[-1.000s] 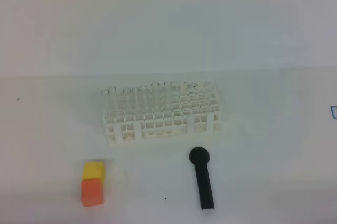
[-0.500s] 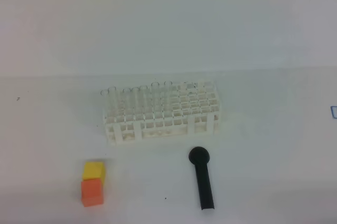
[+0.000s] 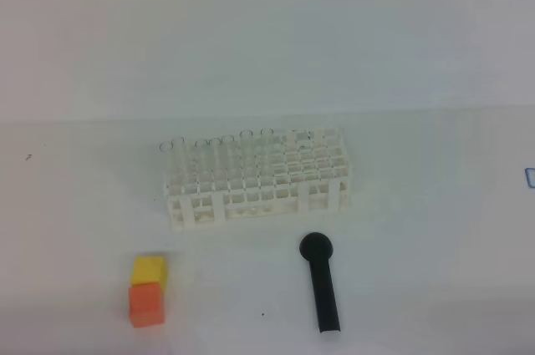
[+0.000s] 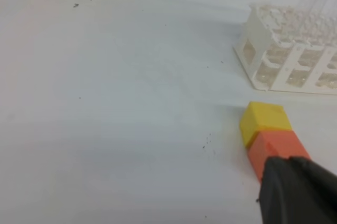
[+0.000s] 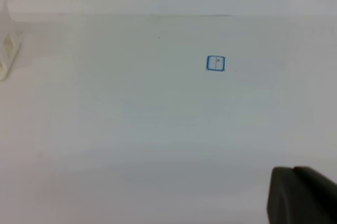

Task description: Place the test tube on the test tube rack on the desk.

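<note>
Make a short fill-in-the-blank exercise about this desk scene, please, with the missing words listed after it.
1. The clear tubes stand in the ____ part of the test tube rack, as seen in the high view.
2. The yellow block touches the ____ block.
3. The round head of the black tool points toward the ____.
4. A small square mark on the desk is drawn in ____.

Missing words: left; orange; rack; blue

White gridded test tube rack [image 3: 255, 180] holding clear tubes [image 3: 219, 154]; yellow block [image 3: 149, 270] beside orange block [image 3: 145, 303]; black round-headed tool [image 3: 321, 281]; white surface [image 3: 435, 230] with a small blue square mark [image 5: 215, 63].
</note>
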`<move>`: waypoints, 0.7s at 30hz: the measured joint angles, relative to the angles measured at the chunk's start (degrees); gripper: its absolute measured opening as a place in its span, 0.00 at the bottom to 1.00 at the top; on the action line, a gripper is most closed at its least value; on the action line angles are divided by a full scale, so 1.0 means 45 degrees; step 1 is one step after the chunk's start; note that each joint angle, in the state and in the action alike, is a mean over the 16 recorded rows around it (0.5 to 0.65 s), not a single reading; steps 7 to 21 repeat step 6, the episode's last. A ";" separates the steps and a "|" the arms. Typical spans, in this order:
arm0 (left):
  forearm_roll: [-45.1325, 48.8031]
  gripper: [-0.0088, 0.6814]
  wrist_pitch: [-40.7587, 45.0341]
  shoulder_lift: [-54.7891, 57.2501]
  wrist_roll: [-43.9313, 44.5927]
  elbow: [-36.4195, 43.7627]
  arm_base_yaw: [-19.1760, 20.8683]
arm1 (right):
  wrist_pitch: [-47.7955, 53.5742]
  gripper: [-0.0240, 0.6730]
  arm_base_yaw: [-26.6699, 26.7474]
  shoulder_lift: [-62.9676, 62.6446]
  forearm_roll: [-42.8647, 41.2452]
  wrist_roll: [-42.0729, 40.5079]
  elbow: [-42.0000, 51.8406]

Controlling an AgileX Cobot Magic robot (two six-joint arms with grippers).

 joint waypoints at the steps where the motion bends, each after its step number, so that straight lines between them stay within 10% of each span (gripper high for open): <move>1: 0.0000 0.01 0.0001 0.0000 0.0000 0.0000 0.0000 | 0.0000 0.03 0.0000 0.0000 0.0000 0.0000 -0.0001; 21: 0.0000 0.01 0.0009 0.0000 -0.0001 0.0000 0.0000 | 0.0002 0.03 0.0000 0.0000 0.0000 0.0000 -0.0007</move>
